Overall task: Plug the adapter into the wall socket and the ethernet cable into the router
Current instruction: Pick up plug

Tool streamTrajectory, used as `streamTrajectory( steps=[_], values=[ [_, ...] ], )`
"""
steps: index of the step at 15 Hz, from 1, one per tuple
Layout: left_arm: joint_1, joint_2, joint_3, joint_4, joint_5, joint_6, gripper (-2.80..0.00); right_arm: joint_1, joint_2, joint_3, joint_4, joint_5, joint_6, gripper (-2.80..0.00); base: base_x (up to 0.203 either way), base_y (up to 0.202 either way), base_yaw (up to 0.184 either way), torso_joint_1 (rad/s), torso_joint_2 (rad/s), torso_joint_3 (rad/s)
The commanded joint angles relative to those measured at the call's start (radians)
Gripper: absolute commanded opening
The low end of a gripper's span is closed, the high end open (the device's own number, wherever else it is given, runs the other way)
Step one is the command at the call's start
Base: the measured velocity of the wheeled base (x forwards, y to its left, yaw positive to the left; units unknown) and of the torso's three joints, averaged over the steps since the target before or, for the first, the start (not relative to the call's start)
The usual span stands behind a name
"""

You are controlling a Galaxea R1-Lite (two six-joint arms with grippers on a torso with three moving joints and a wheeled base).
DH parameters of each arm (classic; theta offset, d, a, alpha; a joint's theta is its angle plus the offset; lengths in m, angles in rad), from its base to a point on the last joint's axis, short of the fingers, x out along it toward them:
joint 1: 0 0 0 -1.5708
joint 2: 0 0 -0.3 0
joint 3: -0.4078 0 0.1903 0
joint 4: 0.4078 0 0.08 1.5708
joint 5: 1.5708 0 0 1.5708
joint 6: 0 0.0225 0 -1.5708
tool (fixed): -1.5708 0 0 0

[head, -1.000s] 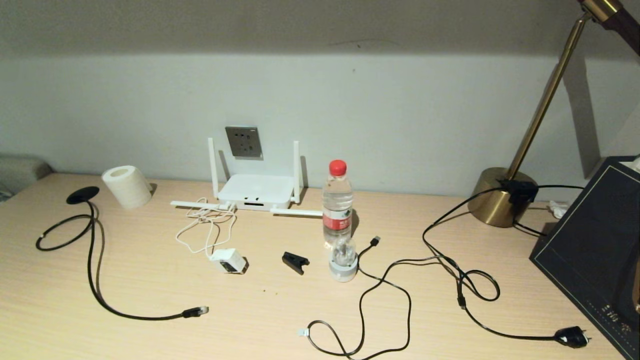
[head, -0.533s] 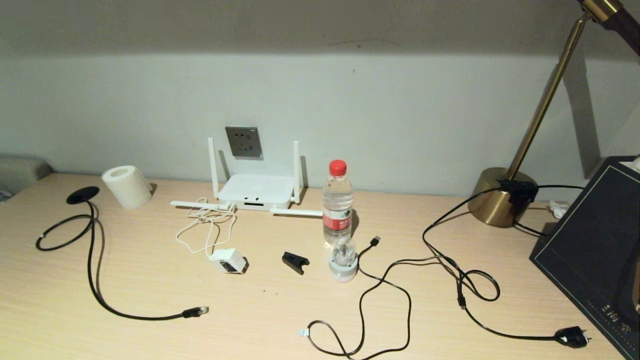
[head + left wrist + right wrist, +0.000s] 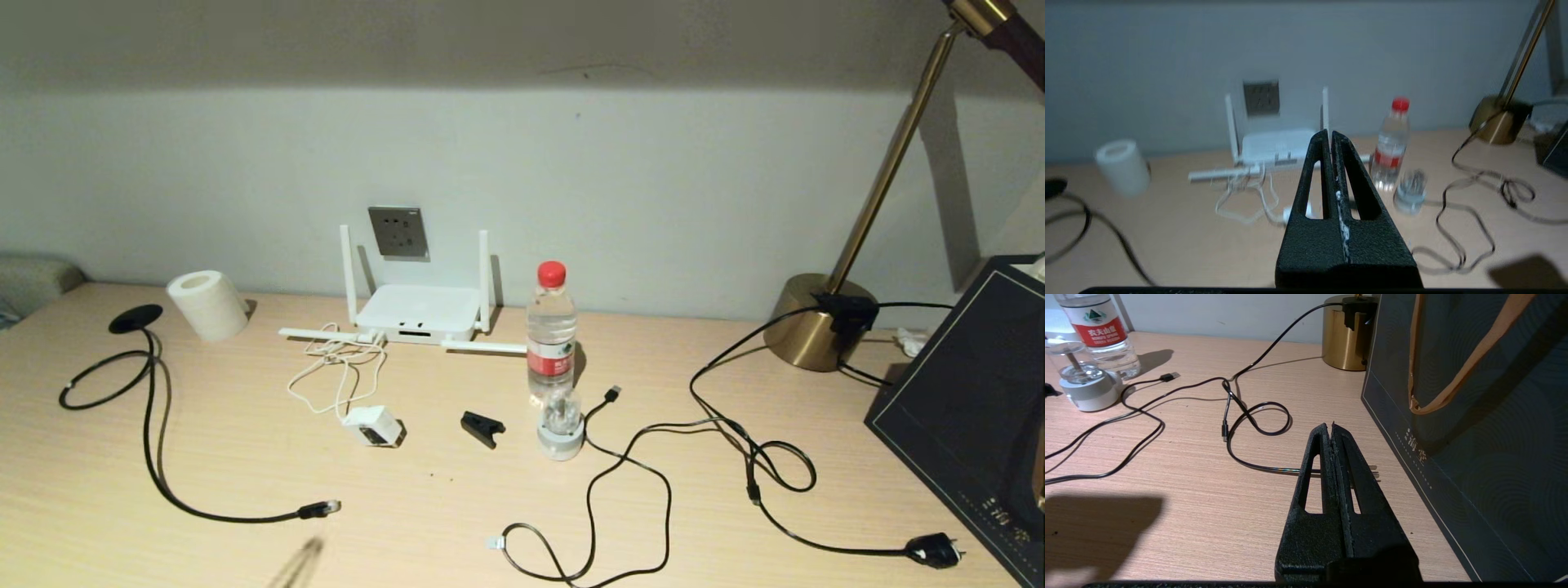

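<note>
While both pincers (image 3: 1330, 136) (image 3: 1329, 428) stay pressed together, water bottle (image 3: 1100, 332) red label reads 农夫山泉

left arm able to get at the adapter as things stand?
Probably yes. The left gripper, fingers shut, points toward the adapter, which lies on bare table beside the black clip; nothing stands between them.

Wood-grain desk (image 3: 457, 523), brass lamp base (image 3: 808, 322) (glossy)

Adapter (image 3: 1296, 211) mostly hidden behind left gripper (image 3: 1330, 136); a blurred streak at head view's bottom edge, unidentifiable; black mains plug's body hidden behind right gripper (image 3: 1331, 428).
</note>
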Motion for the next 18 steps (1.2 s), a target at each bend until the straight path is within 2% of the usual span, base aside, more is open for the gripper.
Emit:
streamTrajectory(
  steps=[1, 3, 5, 6, 7, 8, 10, 12, 14, 16, 18],
  values=[
    [-0.030, 0.480, -0.329, 0.049, -0.026, 0.005, -2.80, 0.000, 0.001, 0.035, -0.001, 0.001, 0.000, -2.80, 0.000, 0.000, 0.000, 0.000, 0.00, 0.000],
    [-0.045, 0.703, -0.483, 0.087, -0.053, 0.057, -2.80, 0.000, 0.001, 0.035, -0.001, 0.001, 0.000, -2.80, 0.000, 0.000, 0.000, 0.000, 0.00, 0.000],
    [-0.055, 0.859, -0.554, 0.116, -0.075, 0.191, -2.80, 0.000, 0.001, 0.035, -0.001, 0.001, 0.000, -2.80, 0.000, 0.000, 0.000, 0.000, 0.00, 0.000],
    [-0.058, 0.911, -0.560, 0.124, -0.088, 0.282, 0.00, 0.000, 0.001, 0.035, -0.001, 0.001, 0.000, -2.80, 0.000, 0.000, 0.000, 0.000, 0.00, 0.000],
    [-0.057, 0.941, -0.553, 0.130, -0.118, 0.390, 0.00, 0.000, 0.001, 0.035, -0.001, 0.001, 0.000, -2.80, 0.000, 0.000, 0.000, 0.000, 0.00, 0.000],
    [-0.050, 0.952, -0.530, 0.142, -0.192, 0.487, 0.00, 0.000, 0.001, 0.035, -0.001, 0.001, 0.000, -2.80, 0.000, 0.000, 0.000, 0.000, 0.00, 0.000],
    [-0.045, 1.000, -0.503, 0.176, -0.278, 0.651, 0.00, 0.000, 0.001, 0.035, -0.001, 0.001, 0.000, -2.80, 0.000, 0.000, 0.000, 0.000, 0.00, 0.000],
    [-0.043, 1.027, -0.465, 0.215, -0.311, 0.879, 0.00, 0.000, 0.001, 0.035, -0.001, 0.001, 0.000, -2.80, 0.000, 0.000, 0.000, 0.000, 0.00, 0.000],
    [-0.039, 1.059, -0.446, 0.289, -0.366, 1.151, 0.00, 0.000, 0.001, 0.035, -0.001, 0.001, 0.000, -2.80, 0.000, 0.000, 0.000, 0.000, 0.00, 0.000],
    [-0.023, 1.096, -0.496, 0.539, -0.395, 1.424, 0.00, 0.000, 0.001, 0.035, -0.001, 0.001, 0.000, -2.80, 0.000, 0.000, 0.000, 0.000, 0.00, 0.000],
    [0.014, 1.203, -0.668, 0.766, -0.401, 1.681, 0.00, 0.000, 0.001, 0.035, -0.001, 0.001, 0.000, -2.80, 0.000, 0.000, 0.000, 0.000, 0.00, 0.000]
  ],
)
